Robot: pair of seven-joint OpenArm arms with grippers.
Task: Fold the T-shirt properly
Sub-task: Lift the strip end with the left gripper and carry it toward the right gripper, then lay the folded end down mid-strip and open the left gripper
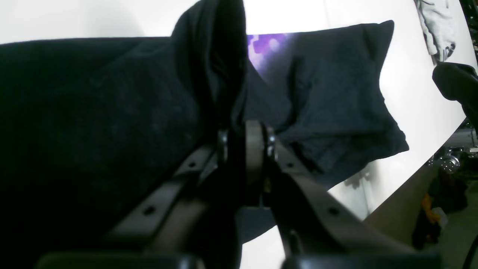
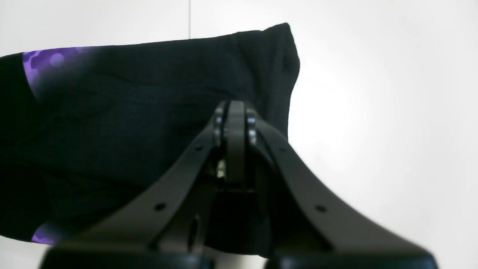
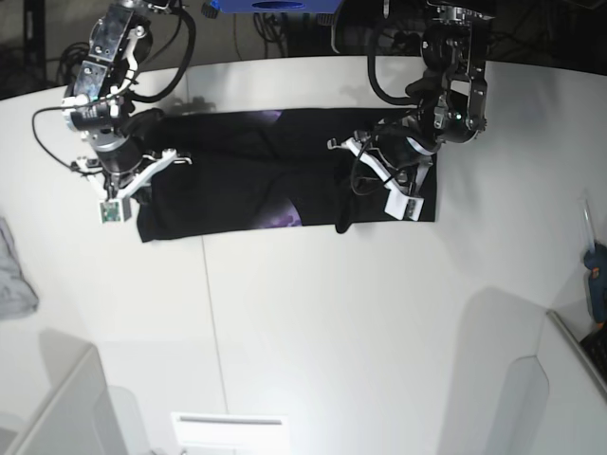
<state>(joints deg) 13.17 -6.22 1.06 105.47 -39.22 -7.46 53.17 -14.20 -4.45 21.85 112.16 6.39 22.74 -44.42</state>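
The black T-shirt (image 3: 247, 180) lies spread along the far part of the white table, with a purple print (image 1: 266, 45) showing. My left gripper (image 1: 244, 130) is shut on a bunched fold of it that stands up past the fingertips. In the base view that gripper (image 3: 343, 147) sits at the shirt's right part. My right gripper (image 2: 233, 112) has its tips pressed together at the cloth near a corner (image 2: 285, 31). From the base camera, the right gripper (image 3: 169, 155) is at the shirt's left edge.
A small grey cloth (image 3: 14, 275) lies at the table's left edge and shows again as the grey cloth (image 1: 437, 26) in the left wrist view. The white table (image 3: 313, 332) stretches toward the front. A blue object (image 3: 596, 270) sits at the right edge.
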